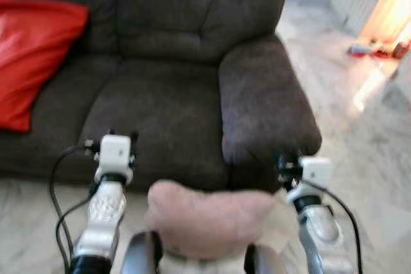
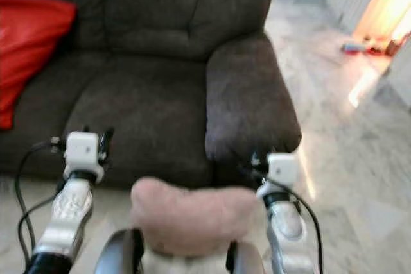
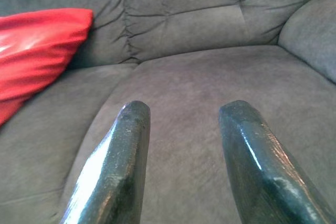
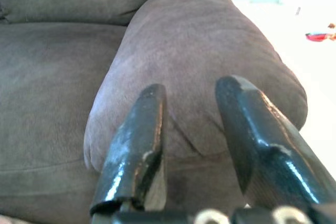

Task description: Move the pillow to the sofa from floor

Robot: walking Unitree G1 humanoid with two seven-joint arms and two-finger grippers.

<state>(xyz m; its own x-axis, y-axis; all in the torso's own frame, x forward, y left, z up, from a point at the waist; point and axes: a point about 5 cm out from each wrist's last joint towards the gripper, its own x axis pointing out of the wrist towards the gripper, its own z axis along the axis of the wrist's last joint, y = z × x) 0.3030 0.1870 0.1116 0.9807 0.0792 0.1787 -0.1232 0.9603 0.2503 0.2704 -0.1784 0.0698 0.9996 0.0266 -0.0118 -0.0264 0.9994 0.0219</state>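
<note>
A pale pink pillow [image 1: 209,219] sits low between my two arms, close to my body, on the floor in front of the sofa [image 1: 160,107]. My left gripper [image 3: 184,111] is open with nothing between its fingers and points at the dark grey seat cushion [image 3: 210,93]. My right gripper [image 4: 197,90] is also open and empty, just in front of the sofa's right armrest [image 4: 205,40]. Neither gripper touches the pillow.
A red cushion [image 1: 32,56] leans on the left part of the sofa. The wide armrest [image 1: 263,101] stands right of the seat. Pale marble floor [image 1: 359,133] runs past it, with small red objects [image 1: 379,49] far back in the bright light.
</note>
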